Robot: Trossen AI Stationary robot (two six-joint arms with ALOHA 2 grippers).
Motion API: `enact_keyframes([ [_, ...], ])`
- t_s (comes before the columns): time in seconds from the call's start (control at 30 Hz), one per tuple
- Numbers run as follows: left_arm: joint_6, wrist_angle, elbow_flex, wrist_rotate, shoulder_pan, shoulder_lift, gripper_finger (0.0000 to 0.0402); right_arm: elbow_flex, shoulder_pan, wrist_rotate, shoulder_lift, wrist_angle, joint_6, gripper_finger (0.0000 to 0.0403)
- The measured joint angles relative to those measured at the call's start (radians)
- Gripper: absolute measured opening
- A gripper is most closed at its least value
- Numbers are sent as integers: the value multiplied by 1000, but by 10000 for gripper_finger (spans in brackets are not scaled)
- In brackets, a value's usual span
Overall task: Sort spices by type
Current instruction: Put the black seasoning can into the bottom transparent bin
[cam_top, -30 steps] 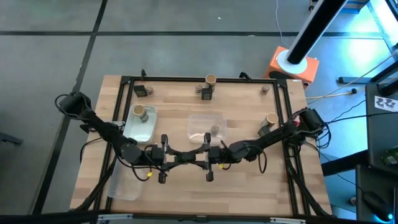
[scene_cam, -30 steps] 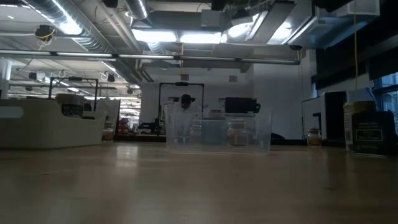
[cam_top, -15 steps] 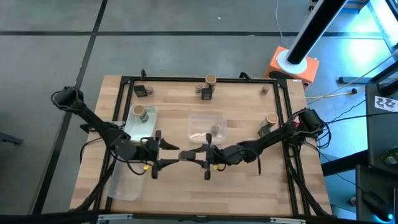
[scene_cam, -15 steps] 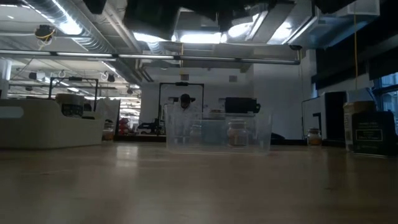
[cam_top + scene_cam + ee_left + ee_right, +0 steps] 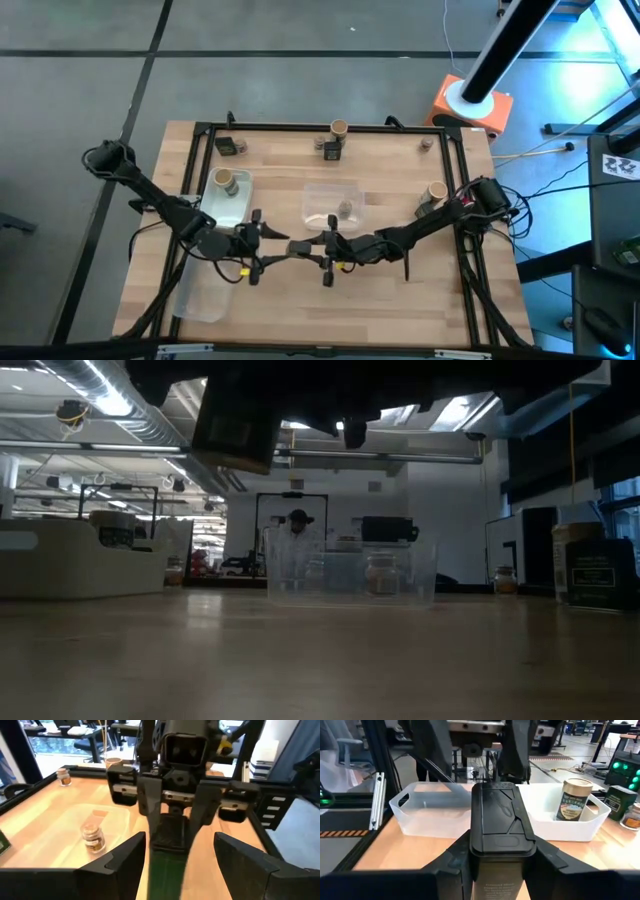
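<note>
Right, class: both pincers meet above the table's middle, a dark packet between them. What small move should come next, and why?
Probably the left pincer should move slightly forward and close on the packet. Its fingers stand open, clear of the dark packet on both sides, while the right pincer is shut on it and seems to carry it alone.

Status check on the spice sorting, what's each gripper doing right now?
Right gripper shut on dark packet, mid-table, facing left arm. Left gripper open, clear of the packet. Tan-topped jar sits in left tray. Nothing else between the arms.
</note>
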Motion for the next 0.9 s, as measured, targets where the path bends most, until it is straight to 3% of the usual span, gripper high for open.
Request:
enact_keyframes([
  [0.7,13,47,0,54,46,51,223,0,0,-20,0,63,0,127],
  [0.9,34,67,0,55,51,51,196,0,0,-20,0,64,0,127],
])
